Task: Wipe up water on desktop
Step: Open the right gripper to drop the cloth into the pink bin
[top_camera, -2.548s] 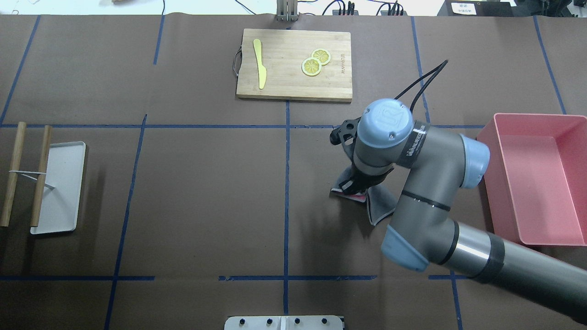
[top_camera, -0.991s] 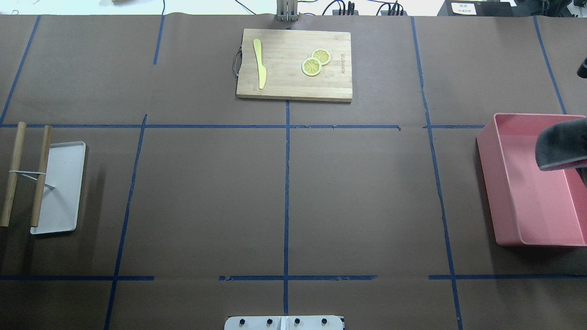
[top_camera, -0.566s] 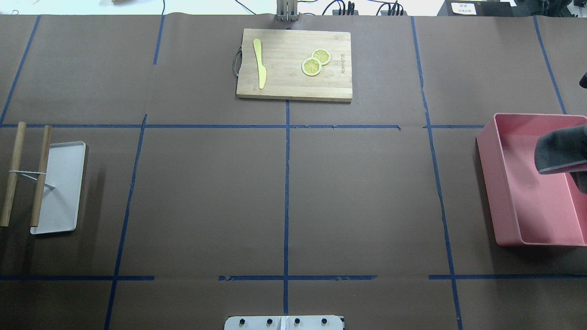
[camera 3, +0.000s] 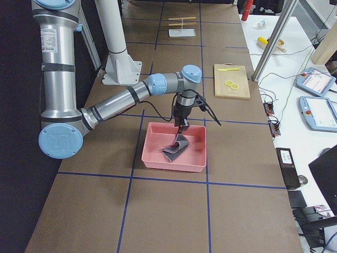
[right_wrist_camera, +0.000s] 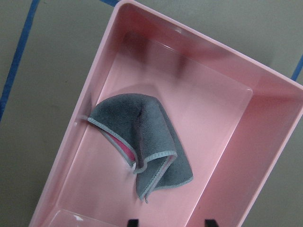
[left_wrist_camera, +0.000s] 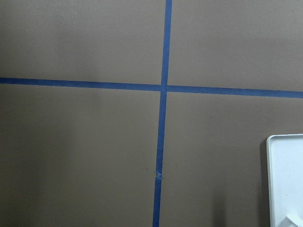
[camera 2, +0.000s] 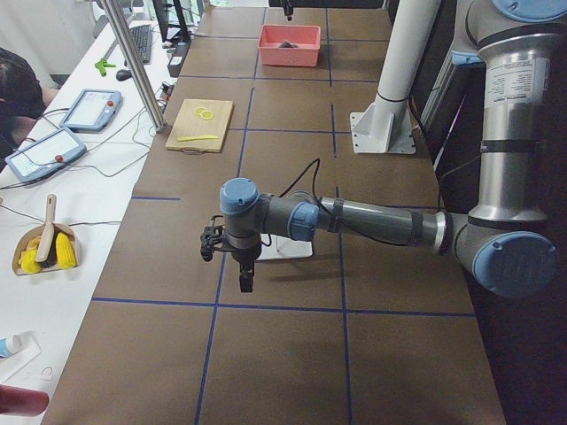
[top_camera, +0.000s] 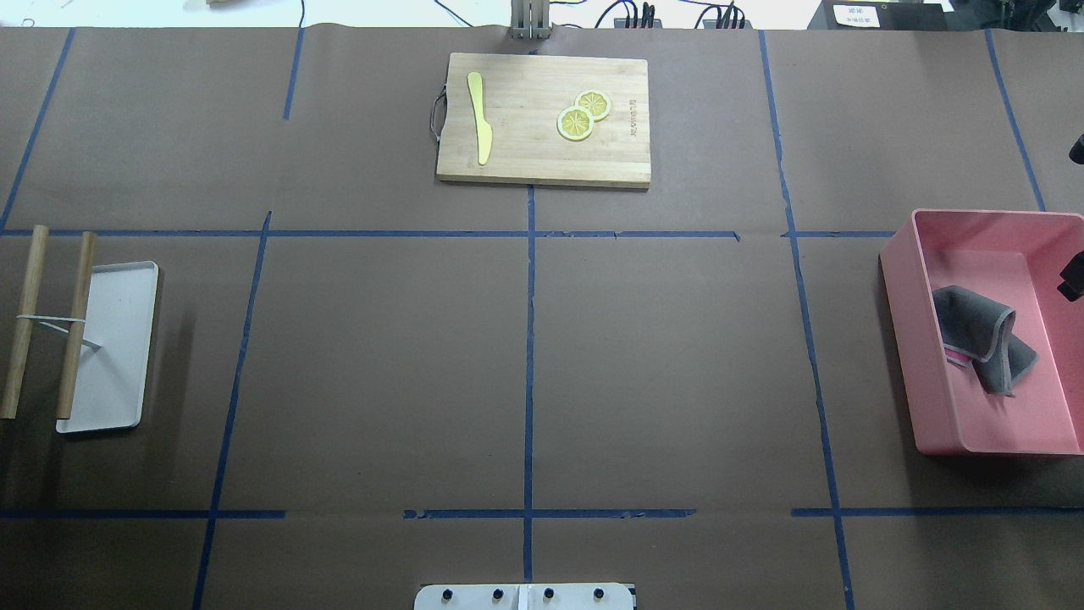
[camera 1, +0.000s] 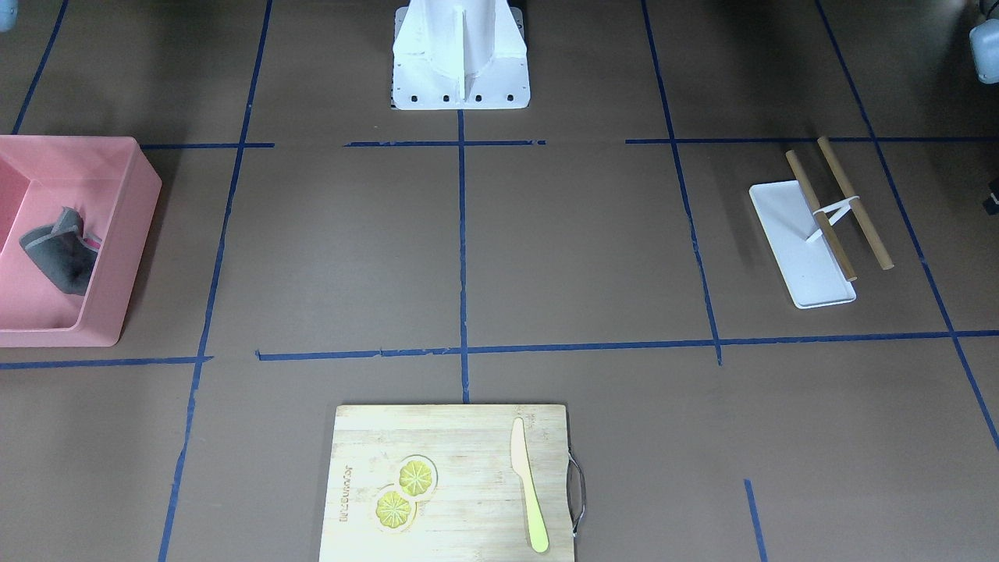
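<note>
The dark-brown desktop (top_camera: 381,356) with blue tape lines shows no water that I can make out. A grey cloth (top_camera: 982,335) with a pink underside lies crumpled inside the pink bin (top_camera: 898,280) at the right; it also shows in the right wrist view (right_wrist_camera: 142,142) and the front view (camera 1: 58,254). My right gripper (right_wrist_camera: 172,222) hangs over the bin, fingertips apart and empty; it shows above the cloth in the right view (camera 3: 180,128). My left gripper (camera 2: 245,282) hovers over the desktop beside the white tray; I cannot tell whether it is open or shut.
A bamboo cutting board (top_camera: 542,161) with two lemon slices and a yellow knife lies at the far centre. A white tray (top_camera: 118,373) with two wooden sticks (top_camera: 76,322) across it lies at the left. The robot base (camera 1: 460,55) stands at the near edge.
The right arm carried the grey cloth from mid-desktop to the pink bin. Half a second ago it still held the cloth; now the cloth lies in the bin, let go.
</note>
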Robot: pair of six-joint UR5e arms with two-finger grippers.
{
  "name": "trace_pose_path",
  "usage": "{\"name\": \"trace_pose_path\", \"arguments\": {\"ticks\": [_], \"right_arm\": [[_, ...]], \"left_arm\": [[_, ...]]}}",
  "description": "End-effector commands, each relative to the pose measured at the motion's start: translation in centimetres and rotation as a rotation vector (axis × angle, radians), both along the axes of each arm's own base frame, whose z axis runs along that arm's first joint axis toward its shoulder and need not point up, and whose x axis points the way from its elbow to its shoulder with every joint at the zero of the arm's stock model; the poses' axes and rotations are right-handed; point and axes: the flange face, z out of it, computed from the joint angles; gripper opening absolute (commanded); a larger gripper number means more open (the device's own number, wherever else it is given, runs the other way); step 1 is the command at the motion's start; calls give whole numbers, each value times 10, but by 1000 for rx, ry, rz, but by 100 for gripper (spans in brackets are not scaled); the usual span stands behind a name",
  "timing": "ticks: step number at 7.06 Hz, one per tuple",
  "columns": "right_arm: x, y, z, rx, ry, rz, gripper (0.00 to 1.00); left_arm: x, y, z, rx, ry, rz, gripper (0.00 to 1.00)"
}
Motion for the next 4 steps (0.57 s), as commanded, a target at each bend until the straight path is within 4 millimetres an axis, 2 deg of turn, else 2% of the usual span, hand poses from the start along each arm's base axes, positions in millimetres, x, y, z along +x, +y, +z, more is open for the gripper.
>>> {"name": "trace_pose_path", "arguments": {"ticks": [1, 2, 3, 4], "right_arm": [[26, -4, 3, -29, -47, 59, 100], [49, -7, 5, -61, -117, 112, 100], [61, -10, 5, -46, -139, 138, 100], [74, -24, 29, -26, -156, 169, 100]], "left_arm": [[0, 0, 4, -7, -1, 1, 100], [0, -2, 11, -17, -3, 4, 100], [0, -1, 15, -26, -4, 4, 100], [0, -1, 18, -11, -5, 37, 100]]}}
